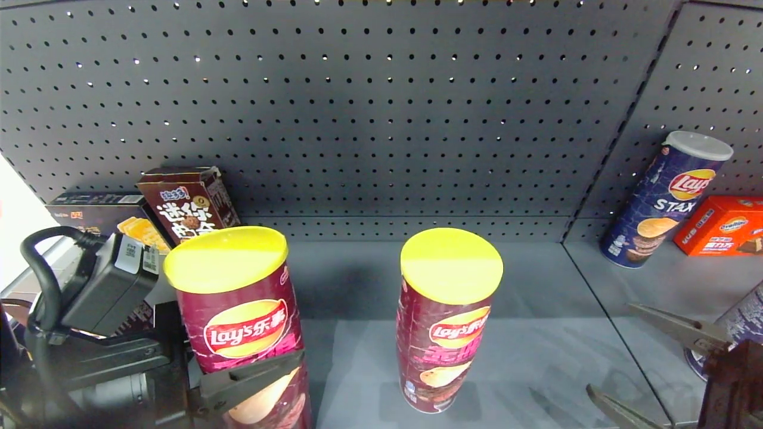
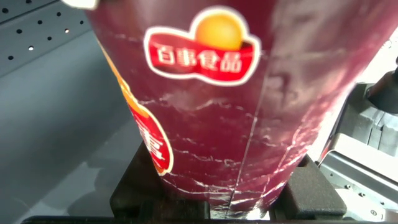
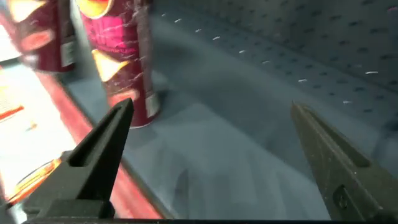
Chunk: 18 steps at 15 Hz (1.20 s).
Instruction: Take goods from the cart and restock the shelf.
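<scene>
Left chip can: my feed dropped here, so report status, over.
Left gripper shut on left chip can, at shelf front. Right gripper open, empty. Second can upright alongside, apart.

A dark grey perforated back panel [image 1: 381,119] stands behind the shelf [image 1: 536,357], with pinpricks of light showing through some of its holes. Toward the right, a slanting seam [image 1: 626,131] separates it from a second perforated panel [image 1: 715,77]. The shelf's deck is smooth matte grey, and a bright white patch [image 1: 12,202] glares at the far left.
</scene>
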Tool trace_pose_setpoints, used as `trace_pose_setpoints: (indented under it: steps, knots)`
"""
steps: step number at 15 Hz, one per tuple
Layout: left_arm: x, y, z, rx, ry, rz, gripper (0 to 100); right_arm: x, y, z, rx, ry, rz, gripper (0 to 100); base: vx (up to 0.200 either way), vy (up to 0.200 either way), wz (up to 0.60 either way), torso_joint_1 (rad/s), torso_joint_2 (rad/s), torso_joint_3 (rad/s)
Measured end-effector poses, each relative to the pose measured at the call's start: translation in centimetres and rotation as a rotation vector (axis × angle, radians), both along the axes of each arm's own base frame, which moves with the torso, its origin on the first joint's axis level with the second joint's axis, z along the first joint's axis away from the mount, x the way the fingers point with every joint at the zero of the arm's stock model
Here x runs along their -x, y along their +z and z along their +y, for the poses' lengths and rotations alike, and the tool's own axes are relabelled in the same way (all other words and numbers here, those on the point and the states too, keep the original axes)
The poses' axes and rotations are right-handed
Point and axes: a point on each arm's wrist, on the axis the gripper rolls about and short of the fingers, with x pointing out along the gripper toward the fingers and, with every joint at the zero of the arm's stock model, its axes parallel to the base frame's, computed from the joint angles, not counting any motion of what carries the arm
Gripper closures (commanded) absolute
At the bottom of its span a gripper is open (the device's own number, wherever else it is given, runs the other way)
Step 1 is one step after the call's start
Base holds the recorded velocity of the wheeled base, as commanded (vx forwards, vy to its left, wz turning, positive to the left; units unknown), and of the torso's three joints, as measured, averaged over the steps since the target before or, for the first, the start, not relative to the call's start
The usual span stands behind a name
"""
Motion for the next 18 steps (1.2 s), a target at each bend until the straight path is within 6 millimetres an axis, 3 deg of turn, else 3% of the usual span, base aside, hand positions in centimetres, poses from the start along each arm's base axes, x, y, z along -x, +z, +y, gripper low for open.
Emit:
trace_pose_setpoints:
  steps: [3, 6, 11, 18]
  knots:
    - [0.2, -0.5, 0.1, -0.019, -0.002, -0.002, 100, 0.2, 0.3, -0.8, -0.007, -0.051, -0.020, 0, 0.000, 0.000, 0.00, 0.000, 0.00, 0.000]
    - [0.4, -1.0, 0.2, -0.032, -0.005, 0.001, 100, 1.0, -0.8, -1.5, 0.060, -0.078, 0.064, 0, 0.000, 0.000, 0.00, 0.000, 0.00, 0.000]
    - [0.6, -1.5, 0.3, -0.040, -0.008, 0.014, 100, 3.8, -2.1, -3.4, 0.150, -0.121, 0.159, 0, 0.000, 0.000, 0.00, 0.000, 0.00, 0.000]
    - [0.7, -1.5, 0.4, -0.031, -0.005, 0.001, 100, 7.8, -3.7, -5.8, 0.121, -0.123, 0.130, 0, 0.000, 0.000, 0.00, 0.000, 0.00, 0.000]
